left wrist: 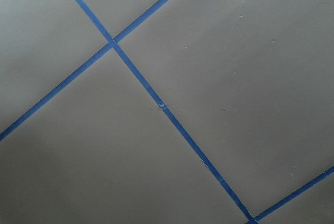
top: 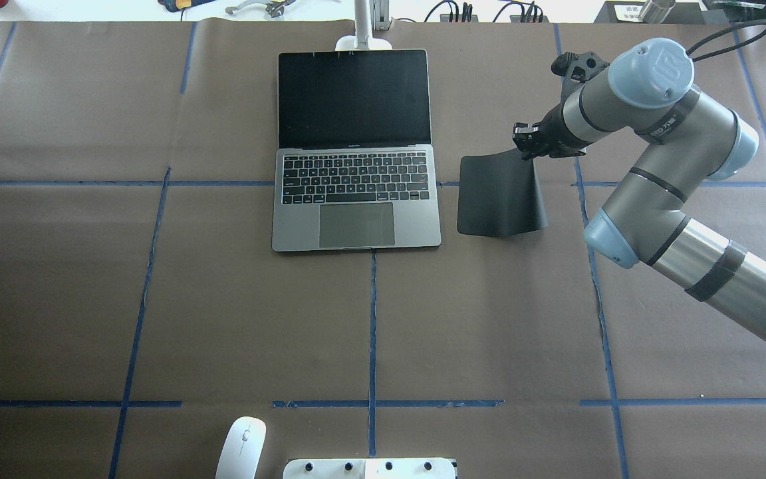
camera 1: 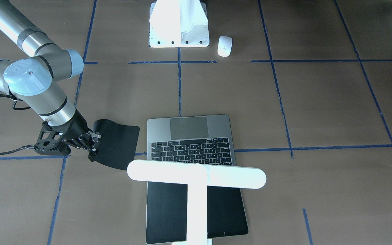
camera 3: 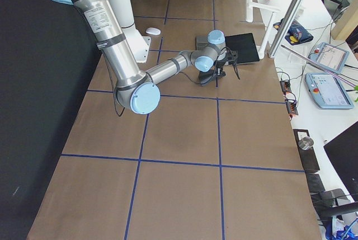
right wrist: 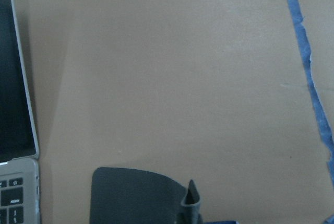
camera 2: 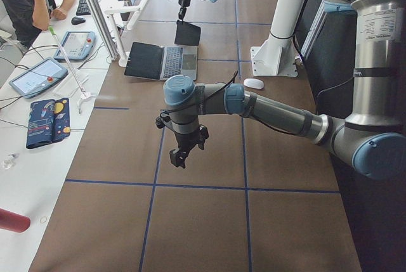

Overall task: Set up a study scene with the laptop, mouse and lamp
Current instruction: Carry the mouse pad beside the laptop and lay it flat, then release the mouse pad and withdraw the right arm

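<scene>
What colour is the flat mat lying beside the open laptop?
Plain black. The thin, flexible square mat shows best in the overhead exterior view.

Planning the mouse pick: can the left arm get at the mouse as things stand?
Probably yes. The mouse lies uncovered beside the white base, with nothing between it and the left gripper; the right gripper holds the black mat far off.

Overhead and front-facing cameras look down from opposite sides, sharing the laptop point(top: 356, 150).
</scene>
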`<action>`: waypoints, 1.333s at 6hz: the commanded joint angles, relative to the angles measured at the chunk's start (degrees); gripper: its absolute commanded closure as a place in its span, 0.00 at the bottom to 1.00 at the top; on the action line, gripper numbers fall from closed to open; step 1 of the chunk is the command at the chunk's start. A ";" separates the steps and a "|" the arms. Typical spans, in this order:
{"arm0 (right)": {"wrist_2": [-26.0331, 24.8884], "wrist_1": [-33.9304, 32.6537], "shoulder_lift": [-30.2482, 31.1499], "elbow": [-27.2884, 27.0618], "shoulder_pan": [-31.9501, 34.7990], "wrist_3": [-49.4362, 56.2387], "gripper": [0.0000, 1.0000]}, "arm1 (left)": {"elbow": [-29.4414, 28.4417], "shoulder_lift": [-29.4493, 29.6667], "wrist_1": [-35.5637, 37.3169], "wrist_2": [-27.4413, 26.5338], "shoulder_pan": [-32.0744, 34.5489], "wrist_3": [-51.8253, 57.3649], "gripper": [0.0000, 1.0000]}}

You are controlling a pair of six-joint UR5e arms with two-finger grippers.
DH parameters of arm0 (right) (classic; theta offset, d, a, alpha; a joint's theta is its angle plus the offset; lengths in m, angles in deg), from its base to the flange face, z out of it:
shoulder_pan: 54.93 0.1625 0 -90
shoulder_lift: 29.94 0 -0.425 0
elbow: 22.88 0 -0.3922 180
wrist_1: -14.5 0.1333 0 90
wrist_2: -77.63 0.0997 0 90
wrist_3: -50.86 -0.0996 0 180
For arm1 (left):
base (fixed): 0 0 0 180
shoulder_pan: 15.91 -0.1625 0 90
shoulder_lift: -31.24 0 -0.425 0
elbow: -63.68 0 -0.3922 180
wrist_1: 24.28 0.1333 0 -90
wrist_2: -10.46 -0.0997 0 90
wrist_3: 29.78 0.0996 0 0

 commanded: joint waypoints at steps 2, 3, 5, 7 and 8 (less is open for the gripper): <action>-0.39 -0.08 -0.72 2.06 0.45 1.63 0.00 | 0.20 0.05 0.00 0.01 0.00 -0.09 0.00; 1.09 -0.60 -0.38 1.72 0.44 3.11 0.00 | 2.38 0.40 -0.09 -0.08 0.00 -1.65 0.00; 5.64 -0.69 2.42 -0.03 3.15 7.67 0.00 | 9.57 0.93 -0.17 -0.17 -1.31 -14.34 0.00; 7.08 -6.97 10.57 -8.78 5.53 18.97 0.00 | 15.73 0.93 -2.70 -0.26 -12.15 -29.36 0.00; 7.08 -13.81 15.49 -15.10 7.80 27.91 0.00 | 16.80 0.93 -8.81 -0.43 -18.13 -40.06 0.00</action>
